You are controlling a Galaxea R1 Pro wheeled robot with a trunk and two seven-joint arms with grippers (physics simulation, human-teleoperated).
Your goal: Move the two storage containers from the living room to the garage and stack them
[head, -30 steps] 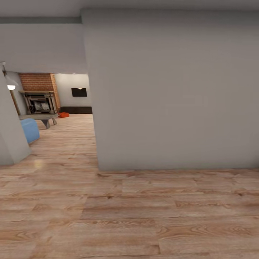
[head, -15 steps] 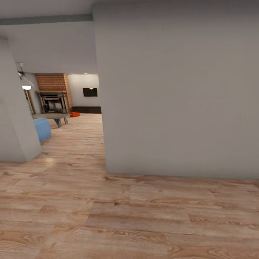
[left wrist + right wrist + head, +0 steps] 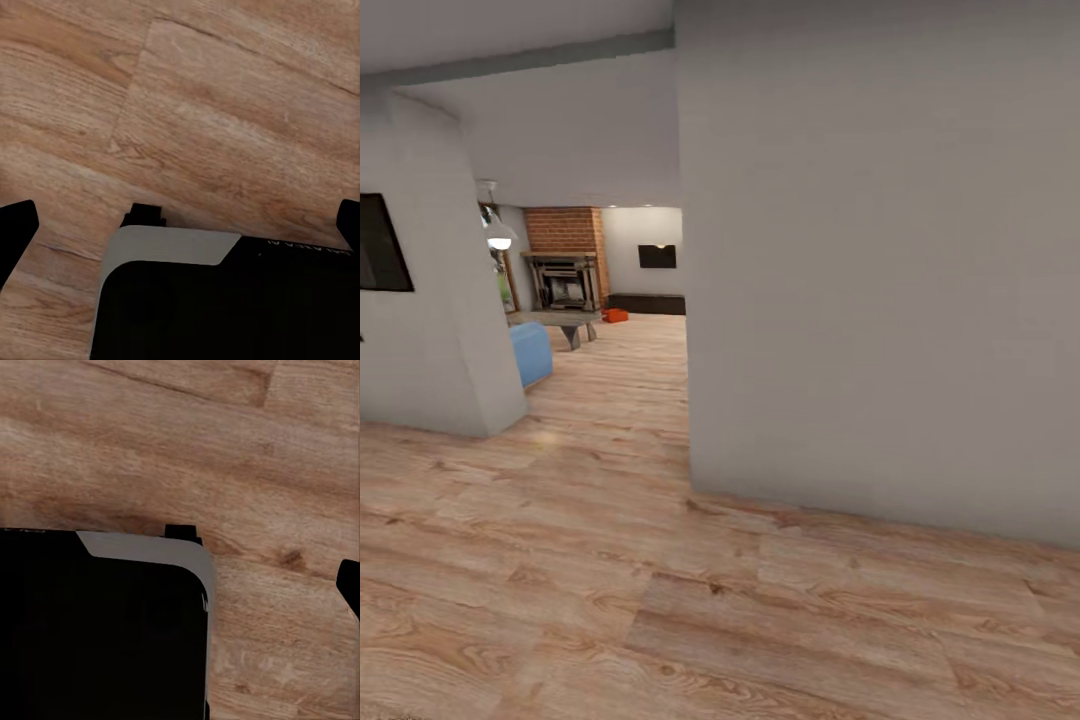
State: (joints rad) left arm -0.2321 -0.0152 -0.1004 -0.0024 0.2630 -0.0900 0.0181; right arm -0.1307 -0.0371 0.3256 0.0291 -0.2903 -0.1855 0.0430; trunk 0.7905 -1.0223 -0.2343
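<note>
Looking from the head camera, 1 orange-red storage container is countable, a tiny shape on the light plank floor of the living room, far off at about 11 o'clock; what it holds cannot be told at that distance. Near it stand 1 red brick fireplace, 1 low grey table and 1 blue sofa end. 1 dark panel hangs on the far wall, and 1 white lamp hangs at 10 o'clock. 1 broad pale grey wall fills the span from 12 to 3 o'clock and blocks everything to the right of the opening. 1 narrower wall pier stands at 9 o'clock with 1 dark frame on it, so the way to the container runs through the gap between pier and wall.

Left wrist view: 1 black, grey-edged robot body part sits above wood planks. 2 dark tips of the left gripper show at opposite edges of the picture, spread wide, with nothing between them.

Right wrist view: 1 black, grey-edged body part lies over wood planks. 1 dark tip of the right gripper shows at the frame edge; whether this claw is wide or narrow, I cannot tell.
</note>
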